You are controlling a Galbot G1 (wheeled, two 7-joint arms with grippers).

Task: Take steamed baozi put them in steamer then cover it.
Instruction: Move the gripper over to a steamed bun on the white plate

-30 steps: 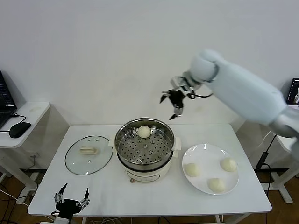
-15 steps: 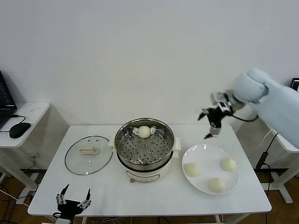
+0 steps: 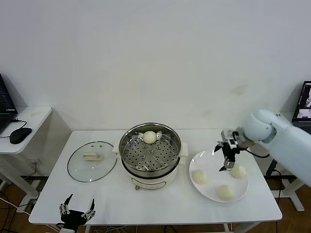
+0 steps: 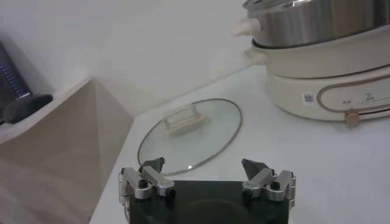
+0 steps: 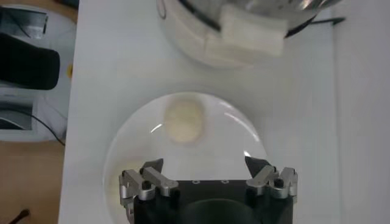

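Note:
The steel steamer (image 3: 150, 153) stands mid-table on its cream base and holds one baozi (image 3: 149, 137) at its far side. Three baozi (image 3: 199, 176) (image 3: 238, 171) (image 3: 225, 192) lie on the white plate (image 3: 214, 162) to the right. My right gripper (image 3: 224, 158) is open and empty, hanging well above the plate. In the right wrist view my gripper (image 5: 205, 165) is over the plate (image 5: 225, 146), with one baozi (image 5: 184, 120) ahead of it. The glass cover (image 3: 92, 161) lies flat left of the steamer. My left gripper (image 3: 76, 209) is open at the table's front left edge.
A side table with a black mouse (image 3: 19, 133) stands at the far left, and a monitor (image 3: 305, 102) at the far right. The left wrist view shows the cover (image 4: 190, 134) and the steamer's base (image 4: 323, 91) ahead of my left gripper (image 4: 203, 164).
My right gripper has swung from above the steamer's far side to the right and down, to well above the plate, open and empty. The left gripper has barely moved.

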